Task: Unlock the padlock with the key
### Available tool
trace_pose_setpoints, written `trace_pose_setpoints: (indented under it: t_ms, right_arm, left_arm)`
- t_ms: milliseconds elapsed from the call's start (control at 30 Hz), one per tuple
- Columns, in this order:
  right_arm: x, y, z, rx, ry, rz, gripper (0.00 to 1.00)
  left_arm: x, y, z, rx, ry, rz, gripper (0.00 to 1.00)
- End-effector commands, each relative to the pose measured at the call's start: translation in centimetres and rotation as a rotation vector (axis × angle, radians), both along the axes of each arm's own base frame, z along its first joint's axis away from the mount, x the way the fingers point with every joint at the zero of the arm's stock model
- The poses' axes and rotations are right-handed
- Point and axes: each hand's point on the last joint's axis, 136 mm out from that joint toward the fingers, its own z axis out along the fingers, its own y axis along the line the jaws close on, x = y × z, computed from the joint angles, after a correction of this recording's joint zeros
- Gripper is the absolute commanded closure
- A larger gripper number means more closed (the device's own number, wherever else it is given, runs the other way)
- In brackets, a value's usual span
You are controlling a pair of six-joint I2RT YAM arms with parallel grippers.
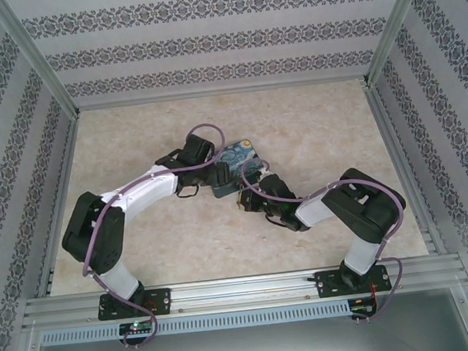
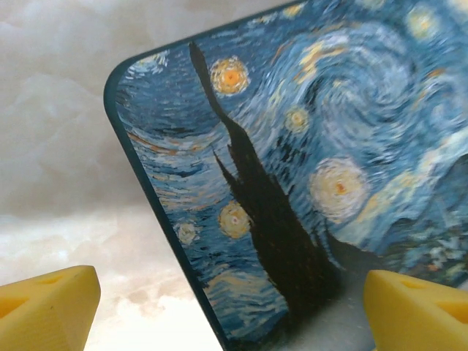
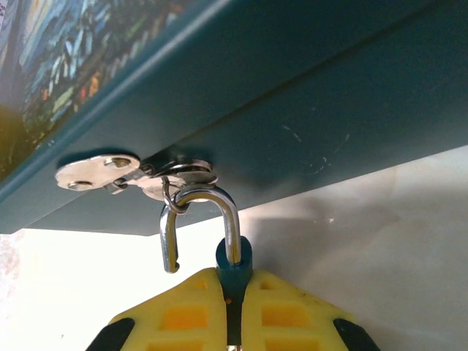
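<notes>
The left end effector hangs spread wide over the box lid, gripping nothing, so a tug could drag the box across the bench. The right end effector is clamped on the padlock body. A skewed pull may snag the shackle in the hasp (one leg looks free). The padlock's long axis runs from the hasp towards that end effector, shackle end at the box.

Padlock: tiny teal body upright, pinched in right gripper; thin silvery shackle rising above it, one leg out of body, hooked through hasp ring.
</notes>
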Motion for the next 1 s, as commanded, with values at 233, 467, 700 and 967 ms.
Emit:
trace_pose_setpoints:
  t_ms: [233, 467, 700, 967]
  right_arm:
    - [-0.1, -1.7, -0.7, 0.028, 0.088, -0.128, 1.0]
    - [0.4, -2.0, -1.1, 0.076, 0.133, -0.21, 1.0]
    - [1.1, -1.0, -0.6, 0.121, 0.144, -0.232, 1.0]
    - [2.0, -1.7, -0.3, 0.128, 0.137, -0.254, 1.0]
  left_arm:
    - [-1.4, 0.9, -1.7, 0.181, 0.024, -0.043, 0.07]
    - [-2.3, 0.3, -3.1, 0.186, 0.049, -0.06, 0.07]
    - [-3.0, -0.1, -3.9, 0.189, 0.062, -0.068, 0.07]
    - [-3.4, 0.0, -4.9, 0.197, 0.088, -0.074, 0.08]
